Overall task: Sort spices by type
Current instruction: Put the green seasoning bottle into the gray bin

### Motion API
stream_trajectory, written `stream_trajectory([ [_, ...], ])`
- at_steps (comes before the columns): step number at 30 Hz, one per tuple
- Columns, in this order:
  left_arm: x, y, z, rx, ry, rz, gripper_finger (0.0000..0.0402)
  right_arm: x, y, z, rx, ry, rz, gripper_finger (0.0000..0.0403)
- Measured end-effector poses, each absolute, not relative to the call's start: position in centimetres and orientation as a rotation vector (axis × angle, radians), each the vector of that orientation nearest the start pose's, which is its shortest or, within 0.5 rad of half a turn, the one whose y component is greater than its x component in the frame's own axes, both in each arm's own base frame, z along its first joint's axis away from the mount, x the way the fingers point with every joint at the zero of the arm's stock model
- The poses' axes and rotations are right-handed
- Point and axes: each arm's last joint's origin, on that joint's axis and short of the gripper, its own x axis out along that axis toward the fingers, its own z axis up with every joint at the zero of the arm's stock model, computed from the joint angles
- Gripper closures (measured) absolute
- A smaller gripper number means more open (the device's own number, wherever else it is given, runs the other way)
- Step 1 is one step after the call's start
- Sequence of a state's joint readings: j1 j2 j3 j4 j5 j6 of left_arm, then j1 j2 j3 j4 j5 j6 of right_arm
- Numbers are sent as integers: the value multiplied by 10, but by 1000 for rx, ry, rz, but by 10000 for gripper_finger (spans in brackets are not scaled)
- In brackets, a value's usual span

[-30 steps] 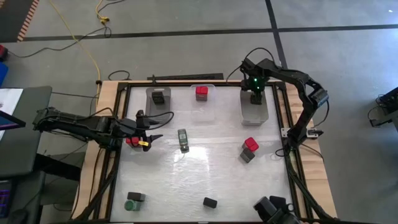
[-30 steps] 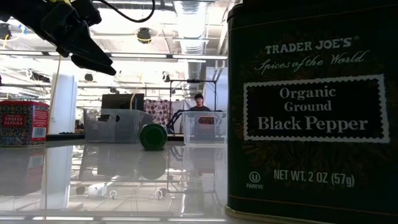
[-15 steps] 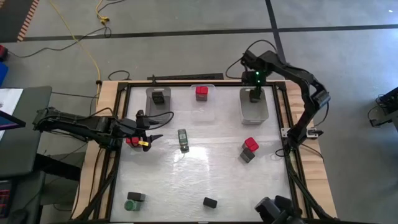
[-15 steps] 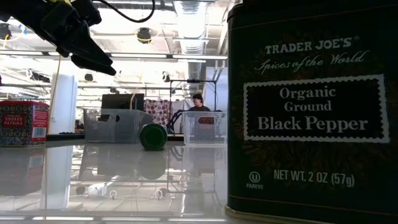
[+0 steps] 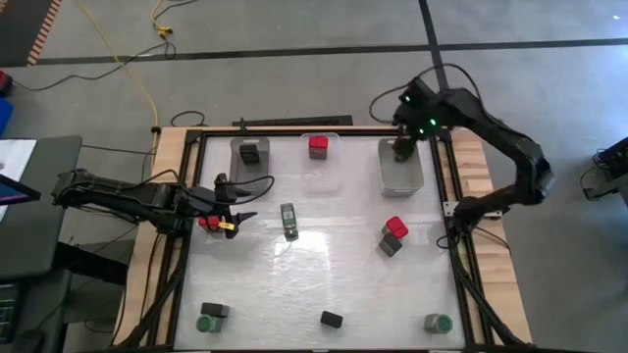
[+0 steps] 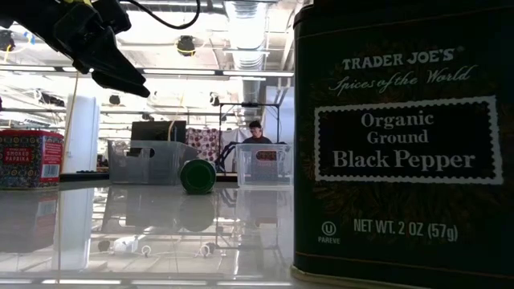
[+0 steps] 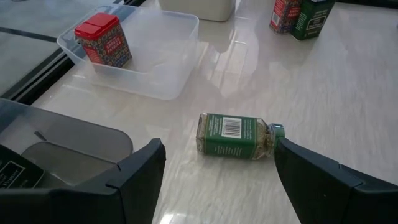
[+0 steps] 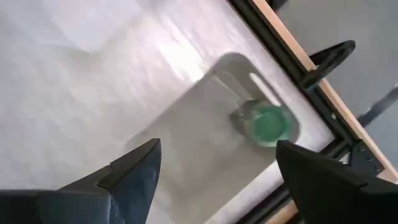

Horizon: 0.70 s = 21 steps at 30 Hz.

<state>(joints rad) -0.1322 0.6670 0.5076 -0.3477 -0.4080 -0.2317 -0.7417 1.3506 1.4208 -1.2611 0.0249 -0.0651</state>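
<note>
My right gripper [image 5: 410, 132] hangs open above the far right grey bin [image 5: 402, 176]. A green-lidded jar [image 8: 267, 124] stands upright in that bin, between the fingers' lines but well below them. At the table's left my left gripper [image 7: 217, 168] waits open and touches nothing. Ahead of it a green jar [image 7: 236, 135] lies on its side. A red box [image 5: 318, 146] stands in the middle bin and a black box [image 5: 250, 154] in the left bin. A red box [image 5: 395, 226] and a dark box [image 5: 391, 245] stand at mid right.
A red box [image 5: 208, 223] sits beneath my left gripper. Along the near edge stand a green jar [image 5: 209, 319], a black box [image 5: 332, 319] and another green jar [image 5: 437, 323]. The black pepper box [image 6: 401, 136] fills the low view's right half. A person [image 6: 255, 132] stands in the room behind.
My right gripper has risen out of the far right bin and drawn back toward the table's far right corner, rolling as it went. The green-lidded jar stays standing in the bin. A dark object has gone from view and uncovered the green jar at the near right corner.
</note>
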Motion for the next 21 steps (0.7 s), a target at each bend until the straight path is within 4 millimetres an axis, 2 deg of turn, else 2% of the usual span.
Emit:
stream_trajectory([
  [3, 147, -8, 241, -90, 455, 325, 111, 174, -131, 355, 397, 1055, -631, 58],
  [8, 147, -8, 241, -91, 455, 325, 111, 170, -81, 347, 433, 955, -609, 58],
  [14, 147, -8, 241, -114, 450, 330, 111, 166, -34, 316, 418, 890, -679, 58],
  [21, 147, -8, 241, -105, 452, 328, 111, 174, 5, 276, 408, 810, -655, 58],
])
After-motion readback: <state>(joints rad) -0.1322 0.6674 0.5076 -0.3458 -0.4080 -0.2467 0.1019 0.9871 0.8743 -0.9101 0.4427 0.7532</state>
